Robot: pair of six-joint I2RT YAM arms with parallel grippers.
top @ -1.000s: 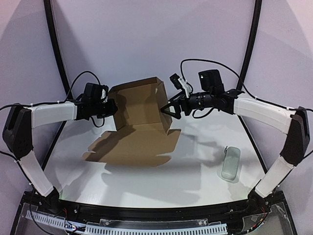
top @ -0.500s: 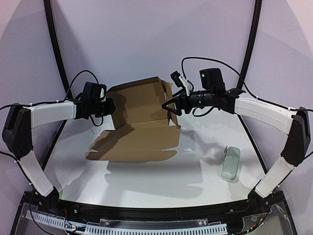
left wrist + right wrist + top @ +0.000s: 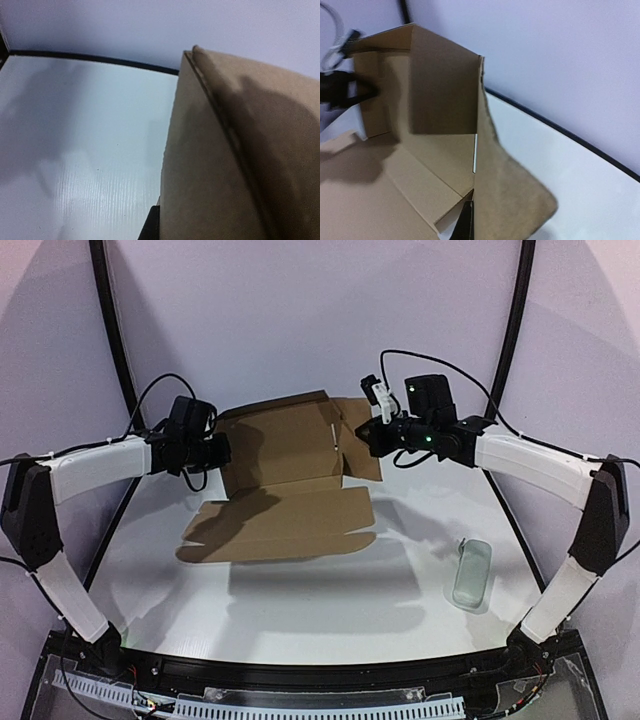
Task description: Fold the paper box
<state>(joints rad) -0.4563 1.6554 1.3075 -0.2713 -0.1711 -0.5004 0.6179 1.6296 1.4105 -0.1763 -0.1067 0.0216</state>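
Observation:
The paper box (image 3: 285,455) is a brown cardboard sheet, partly folded. Its back panel stands up and its wide front flap (image 3: 285,525) reaches toward me, low over the white table. My left gripper (image 3: 220,452) is shut on the box's left side wall, which fills the right part of the left wrist view (image 3: 240,150); only one dark finger (image 3: 152,226) shows there. My right gripper (image 3: 364,437) is shut on the right side flap (image 3: 362,445). In the right wrist view that flap (image 3: 505,190) stands at an angle beside one dark finger (image 3: 466,220), and the box's inside (image 3: 430,95) shows behind.
A small pale grey-green case (image 3: 471,572) lies on the table at the right. Black curved frame poles (image 3: 112,330) rise at both sides, cables loop over the wrists, and the table's black rear rim (image 3: 90,58) runs close behind the box.
My right gripper has gone from open to shut on the right side flap and has moved up and to the right, swinging the flap outward. The rest of the box has stayed about where it was.

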